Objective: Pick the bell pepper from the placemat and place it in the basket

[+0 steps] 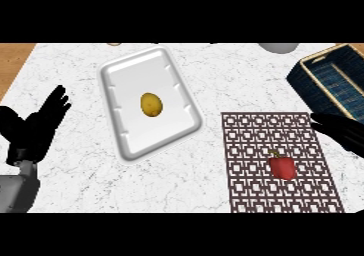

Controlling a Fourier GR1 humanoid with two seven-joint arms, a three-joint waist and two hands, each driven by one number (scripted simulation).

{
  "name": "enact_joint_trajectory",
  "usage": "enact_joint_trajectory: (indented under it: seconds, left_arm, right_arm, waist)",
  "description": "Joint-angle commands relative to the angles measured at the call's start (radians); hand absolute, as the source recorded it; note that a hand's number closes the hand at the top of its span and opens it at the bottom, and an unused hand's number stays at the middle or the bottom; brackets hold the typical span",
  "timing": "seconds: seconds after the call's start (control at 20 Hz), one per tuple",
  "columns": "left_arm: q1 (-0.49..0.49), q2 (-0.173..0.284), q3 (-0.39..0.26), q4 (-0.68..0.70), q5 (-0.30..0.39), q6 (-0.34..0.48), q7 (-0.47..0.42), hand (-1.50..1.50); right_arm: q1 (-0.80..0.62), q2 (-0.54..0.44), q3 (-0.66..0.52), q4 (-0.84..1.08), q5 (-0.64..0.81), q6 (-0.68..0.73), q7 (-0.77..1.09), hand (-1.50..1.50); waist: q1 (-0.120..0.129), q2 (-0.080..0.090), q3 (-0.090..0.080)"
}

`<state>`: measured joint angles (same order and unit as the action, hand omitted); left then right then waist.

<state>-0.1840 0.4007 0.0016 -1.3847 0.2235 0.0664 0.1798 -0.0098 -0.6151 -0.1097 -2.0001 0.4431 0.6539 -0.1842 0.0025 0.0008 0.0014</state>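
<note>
- White marbled counter point(74, 65), with a strip of wooden surface point(9, 62) showing beyond its left edge.
- Placemat point(251, 175): brown lattice pattern, lower right of the counter.
- Bell pepper point(282, 167): red with a green stem, lying on the placemat's middle, touched by nothing.
- Right hand point(346, 134): black, entering from the right edge, fingers straight and spread over the placemat's upper right corner; the pepper lies near it, below and to its left, apart from the fingertips.
- Basket point(318, 82): dark blue woven, tan rim, upper right, beyond the right hand.
- White tray point(129, 75): centre left, tilted, holding one potato point(151, 105).
- Left hand point(33, 125): open, fingers up, resting at the left edge, well apart from the pepper.
- Grey rounded object point(279, 47): at the top edge, cut off; kind unclear.
</note>
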Motion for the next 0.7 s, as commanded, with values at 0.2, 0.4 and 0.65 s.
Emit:
enact_joint_trajectory:
  seconds: [0.2,0.4,0.65]
  left_arm:
    - [-0.041,-0.005,0.027,0.018,-0.011,-0.036,0.021,0.0]
    - [0.004,-0.05,0.012,-0.003,-0.055,-0.018,-0.003,0.0]
    - [-0.05,-0.063,0.028,0.035,-0.078,-0.014,0.019,0.0]
  right_arm:
    - [-0.02,0.156,0.09,0.253,0.124,-0.182,-0.181,-1.5]
    - [-0.082,0.205,0.193,0.314,0.292,-0.236,-0.112,-1.5]
    - [-0.106,0.182,0.202,0.487,0.369,-0.264,-0.205,-1.5]
  waist:
    - [0.001,0.0,-0.001]
    - [0.003,0.0,-0.001]
    - [-0.001,0.0,-0.001]
